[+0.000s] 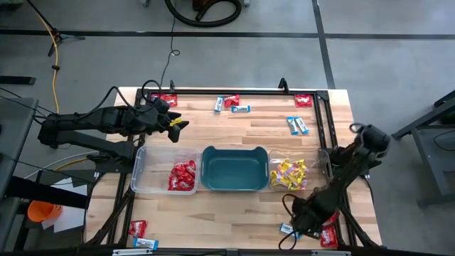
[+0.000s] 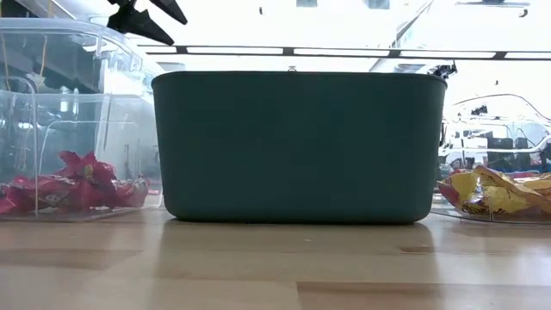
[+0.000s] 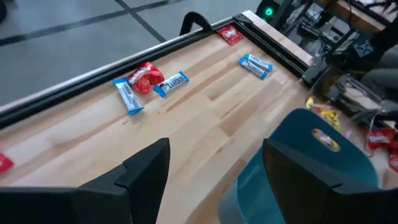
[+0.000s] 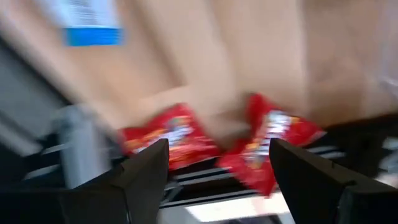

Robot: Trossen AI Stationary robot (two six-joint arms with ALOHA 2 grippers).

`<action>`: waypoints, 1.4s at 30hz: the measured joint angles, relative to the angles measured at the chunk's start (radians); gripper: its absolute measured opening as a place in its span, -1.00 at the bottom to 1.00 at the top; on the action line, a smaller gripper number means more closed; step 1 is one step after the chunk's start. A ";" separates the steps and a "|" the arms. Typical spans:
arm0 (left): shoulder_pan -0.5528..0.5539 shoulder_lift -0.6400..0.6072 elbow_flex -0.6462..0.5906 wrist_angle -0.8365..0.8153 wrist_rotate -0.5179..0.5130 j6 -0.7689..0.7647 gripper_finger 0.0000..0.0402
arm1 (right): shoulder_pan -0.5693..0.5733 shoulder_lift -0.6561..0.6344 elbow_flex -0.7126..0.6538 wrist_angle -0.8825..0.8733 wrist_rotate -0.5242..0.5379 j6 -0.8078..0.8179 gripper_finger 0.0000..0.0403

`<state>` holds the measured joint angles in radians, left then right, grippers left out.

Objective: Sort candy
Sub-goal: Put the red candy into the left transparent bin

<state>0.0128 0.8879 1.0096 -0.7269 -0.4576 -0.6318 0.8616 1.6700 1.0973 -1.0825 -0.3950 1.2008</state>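
Sorting partly done: red candy [image 1: 182, 176] sits in the left clear bin [image 1: 139, 178], yellow candy [image 1: 288, 173] in the right; the teal tub [image 1: 234, 168] looks empty. Blue and red packets [image 1: 229, 104] remain scattered on the table [image 1: 234, 213]. Left claw [image 1: 178, 126] and right claw [image 1: 302, 226] both apart, empty.

A pale wooden surface [image 1: 234, 128] stands on a grey concrete floor [image 1: 384, 64] crossed by dark seams. Off the surface's left side lies a yellow cable [image 1: 53, 43]; off its left front corner sits an orange object [image 1: 43, 211].

Table [image 1: 234, 135]; bins [image 1: 146, 174]; tub [image 1: 234, 171]; candy [image 1: 298, 125]
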 joint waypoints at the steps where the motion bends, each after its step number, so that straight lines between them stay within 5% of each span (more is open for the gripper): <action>1: 0.000 0.000 0.000 0.000 0.000 0.013 0.20 | 0.001 0.025 0.000 -0.023 -0.002 -0.007 0.35; 9: 0.000 0.000 0.000 0.000 0.000 0.041 0.20 | 0.043 0.151 -0.001 -0.053 -0.086 -0.105 0.35; 28: 0.000 -0.001 0.000 0.000 -0.024 0.061 0.20 | 0.095 0.280 0.000 -0.100 -0.104 -0.159 0.33; 32: 0.000 -0.001 0.000 0.006 -0.024 0.060 0.20 | 0.101 0.281 0.000 -0.086 -0.128 -0.192 0.05; 38: 0.000 -0.002 0.000 0.031 -0.024 0.060 0.20 | 0.109 0.247 0.023 -0.088 -0.164 -0.215 -0.90; 42: 0.000 -0.003 0.000 0.039 -0.024 0.060 0.20 | 0.105 0.182 0.087 -0.097 -0.098 -0.218 -0.87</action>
<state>0.0128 0.8846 1.0096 -0.6877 -0.4812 -0.5713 0.9664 1.8521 1.1839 -1.1793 -0.4934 0.9829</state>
